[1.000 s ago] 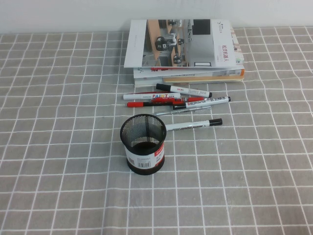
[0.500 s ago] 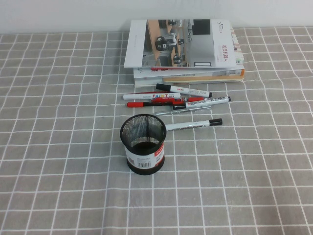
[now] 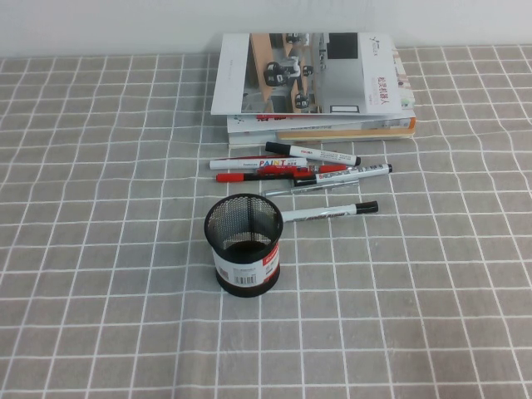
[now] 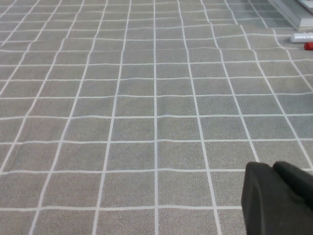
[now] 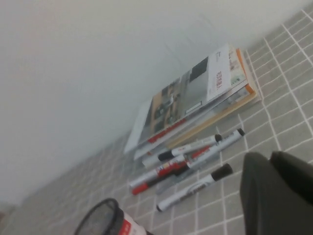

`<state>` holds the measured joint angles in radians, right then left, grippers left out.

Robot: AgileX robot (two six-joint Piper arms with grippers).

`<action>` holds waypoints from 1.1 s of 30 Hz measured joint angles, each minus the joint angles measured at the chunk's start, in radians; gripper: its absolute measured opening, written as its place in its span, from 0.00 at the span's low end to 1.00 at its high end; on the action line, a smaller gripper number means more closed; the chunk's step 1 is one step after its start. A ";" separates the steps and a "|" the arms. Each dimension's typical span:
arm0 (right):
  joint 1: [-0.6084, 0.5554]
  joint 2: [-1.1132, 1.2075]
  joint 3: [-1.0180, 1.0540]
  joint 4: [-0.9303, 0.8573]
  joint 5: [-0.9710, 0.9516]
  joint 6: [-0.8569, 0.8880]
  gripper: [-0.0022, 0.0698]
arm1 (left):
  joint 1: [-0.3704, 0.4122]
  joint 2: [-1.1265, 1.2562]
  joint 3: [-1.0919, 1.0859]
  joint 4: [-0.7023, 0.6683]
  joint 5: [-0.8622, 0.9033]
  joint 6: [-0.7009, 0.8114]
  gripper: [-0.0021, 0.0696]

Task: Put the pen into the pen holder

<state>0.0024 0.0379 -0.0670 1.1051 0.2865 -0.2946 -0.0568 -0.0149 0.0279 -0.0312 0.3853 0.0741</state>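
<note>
Your right gripper (image 5: 281, 196) was closed, empty; left gripper (image 4: 279, 196) unclear. The pen (image 3: 328, 213), light, slick, stiff, lay right of the pen holder (image 3: 243, 245); take it mid-barrel.

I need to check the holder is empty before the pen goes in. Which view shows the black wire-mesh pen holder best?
The high view: the whole black wire-mesh pen holder stands upright, its open mouth visible. The right wrist view catches only its rim at the frame's edge. The left wrist view shows mostly checked cloth, no holder.
</note>
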 joint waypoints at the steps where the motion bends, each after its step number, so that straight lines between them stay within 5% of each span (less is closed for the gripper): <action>1: 0.000 0.032 -0.029 -0.044 0.014 -0.011 0.01 | 0.000 0.000 0.000 0.000 0.000 0.000 0.02; 14: 0.000 0.816 -0.732 -0.828 0.551 -0.107 0.01 | 0.000 0.000 0.000 0.000 0.000 0.000 0.02; 25: 0.011 1.280 -1.165 -0.916 0.802 -0.247 0.01 | 0.000 0.000 0.000 0.000 0.000 0.000 0.02; 33: 0.203 1.534 -1.310 -1.061 0.869 -0.401 0.01 | 0.000 0.000 0.000 0.000 0.000 0.000 0.02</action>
<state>0.2050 1.5715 -1.3774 0.0439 1.1556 -0.6957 -0.0568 -0.0149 0.0279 -0.0312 0.3853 0.0741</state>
